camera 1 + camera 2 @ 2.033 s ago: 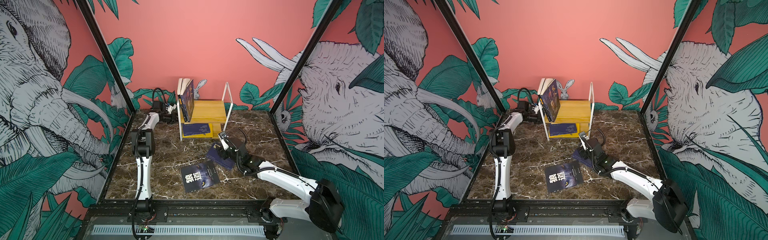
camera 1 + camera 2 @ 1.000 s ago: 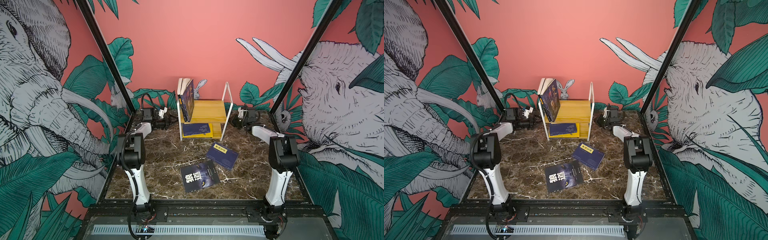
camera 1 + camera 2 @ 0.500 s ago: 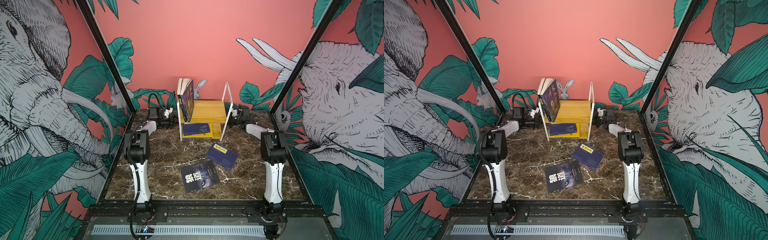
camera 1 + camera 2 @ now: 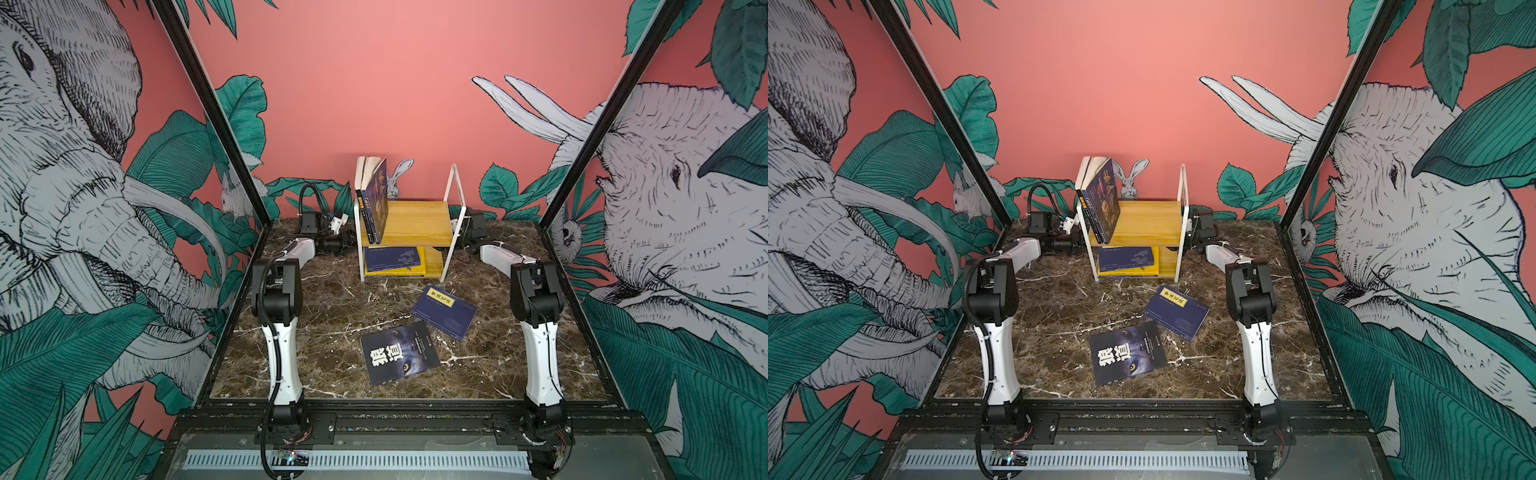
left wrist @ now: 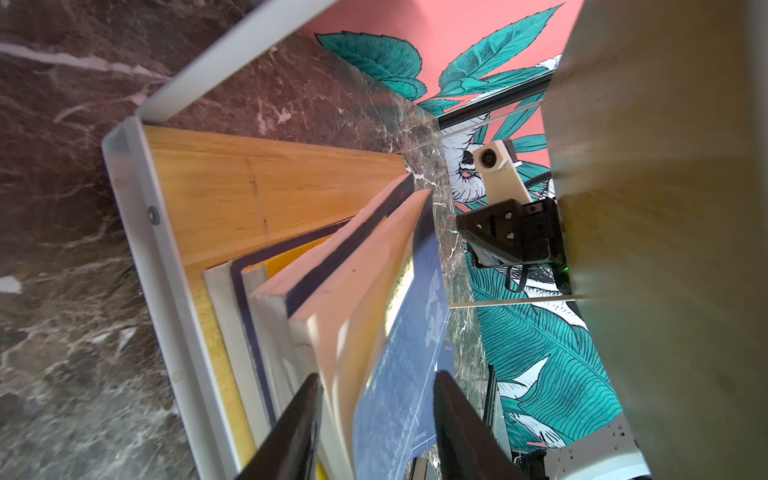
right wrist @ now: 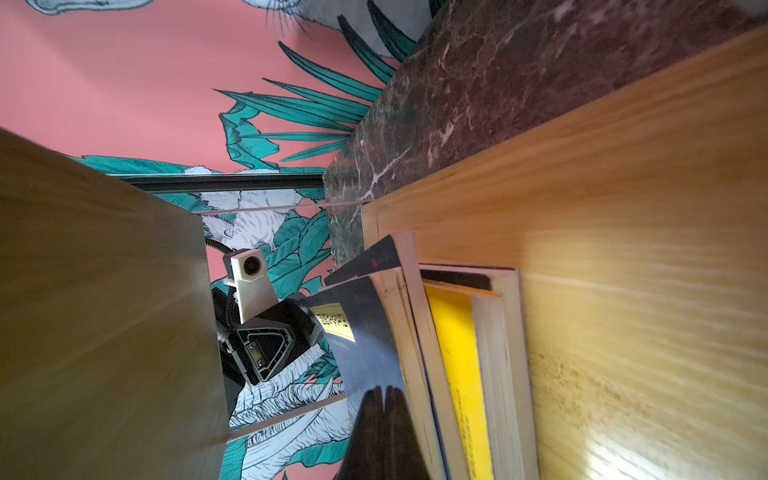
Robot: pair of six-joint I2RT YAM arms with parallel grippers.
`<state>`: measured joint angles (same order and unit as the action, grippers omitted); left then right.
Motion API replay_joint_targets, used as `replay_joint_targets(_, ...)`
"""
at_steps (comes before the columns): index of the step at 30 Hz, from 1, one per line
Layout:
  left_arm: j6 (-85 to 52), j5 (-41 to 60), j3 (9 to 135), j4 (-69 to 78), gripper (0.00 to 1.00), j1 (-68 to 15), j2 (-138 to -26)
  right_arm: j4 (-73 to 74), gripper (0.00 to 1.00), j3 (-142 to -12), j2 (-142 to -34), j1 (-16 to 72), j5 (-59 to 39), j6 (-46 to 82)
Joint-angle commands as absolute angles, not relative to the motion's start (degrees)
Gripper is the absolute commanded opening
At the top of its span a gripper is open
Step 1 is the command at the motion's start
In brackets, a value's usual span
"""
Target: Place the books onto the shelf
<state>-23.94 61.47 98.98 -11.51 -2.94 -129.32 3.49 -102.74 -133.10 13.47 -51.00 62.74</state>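
Straddling book (image 5: 411,340), wrist-visible only: left claw (image 5: 378,377)

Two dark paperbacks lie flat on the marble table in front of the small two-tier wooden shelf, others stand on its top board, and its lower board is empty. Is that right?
Not the last part. The two-tier wooden shelf holds, on its lower board, a dark navy book lying flat on a bright yellow book, seen in both top views. The rest stands.
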Motion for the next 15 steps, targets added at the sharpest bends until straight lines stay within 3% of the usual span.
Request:
replay_joint_targets(1, -23.1, 61.1, 100.5, -13.2, 0.43, -3.8, -129.4, 0.4, 0.0, -104.6, -135.0, 14.1, -50.5, 61.4)
replay_joint_targets(15, -22.1, 59.0, 103.0, -16.2, 0.33, -4.7, -131.5, -1.0, 0.0, -107.2, -138.0, 14.9, -50.2, 62.0)
